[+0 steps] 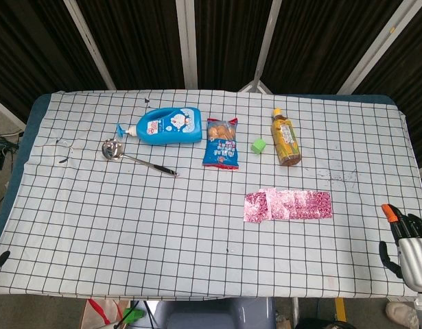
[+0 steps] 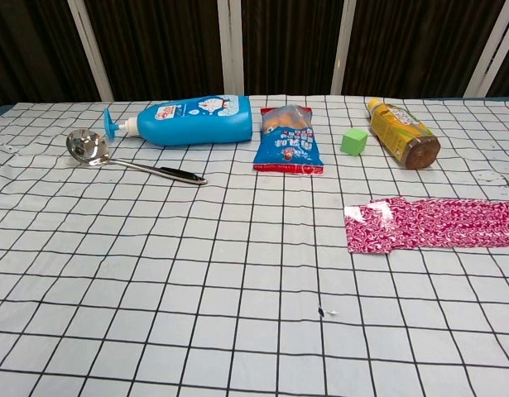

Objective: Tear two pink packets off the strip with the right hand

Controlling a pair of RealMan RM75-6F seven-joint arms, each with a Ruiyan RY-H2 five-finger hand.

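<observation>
Right robot hand (image 1: 406,240) hangs just off the desk's (image 1: 197,226) near right corner, fingers loosely spread, holding nothing. Left robot hand is almost out of sight, just a fingertip showing at the left edge. Pink strip (image 1: 287,205) lies flat near it, well apart. Farther back lie a tea bottle (image 1: 285,138), green cube (image 1: 259,144), snack bag (image 1: 222,143), blue bottle (image 1: 169,125) and ladle (image 1: 135,157).

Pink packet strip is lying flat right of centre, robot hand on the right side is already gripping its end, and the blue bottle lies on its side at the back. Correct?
Not quite. In the head view the right robot hand sits at the table's near right edge, apart from the pink packet strip and holding nothing. The rest stands: the strip lies flat right of centre, and the blue bottle lies on its side at the back.
</observation>
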